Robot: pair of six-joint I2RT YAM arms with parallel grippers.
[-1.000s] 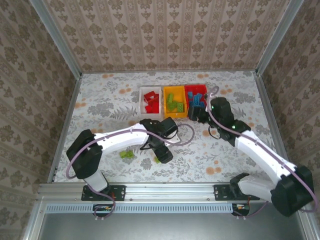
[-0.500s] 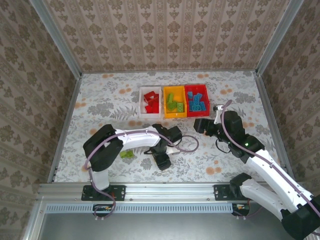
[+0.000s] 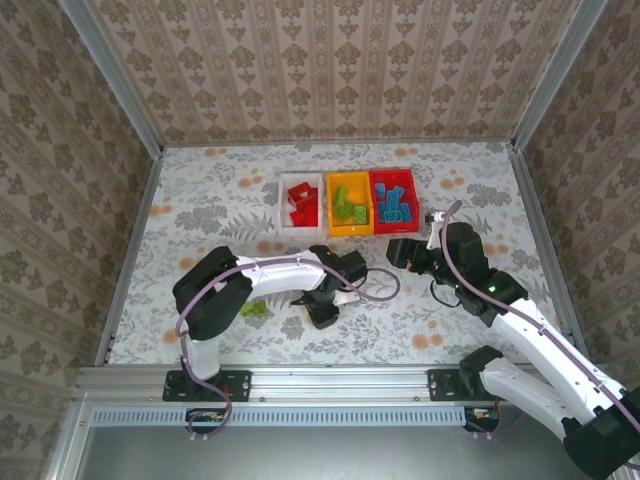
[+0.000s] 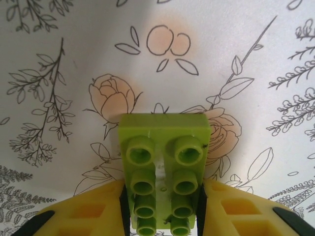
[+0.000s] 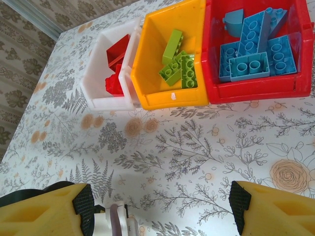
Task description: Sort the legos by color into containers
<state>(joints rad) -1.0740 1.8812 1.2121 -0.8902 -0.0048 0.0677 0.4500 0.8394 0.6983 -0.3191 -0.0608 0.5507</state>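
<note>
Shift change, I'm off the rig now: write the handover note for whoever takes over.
Left gripper: jaws closing on a lime green brick on the table.
Right gripper: open, empty, hovering before the red bin.
Done: red bricks in white bin, green bricks in yellow-orange bin, blue bricks in red bin.
Left: bin the brick between the left jaws; fetch the other green brick on the table.

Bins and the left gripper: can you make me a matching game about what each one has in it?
Things:
1. white plastic bin
2. yellow-orange plastic bin
3. red plastic bin
4. left gripper

What is in it:
A. blue studded bricks
B. single lime green brick
C. red studded bricks
D. several lime green bricks

Pairs: 1-C, 2-D, 3-A, 4-B
</note>
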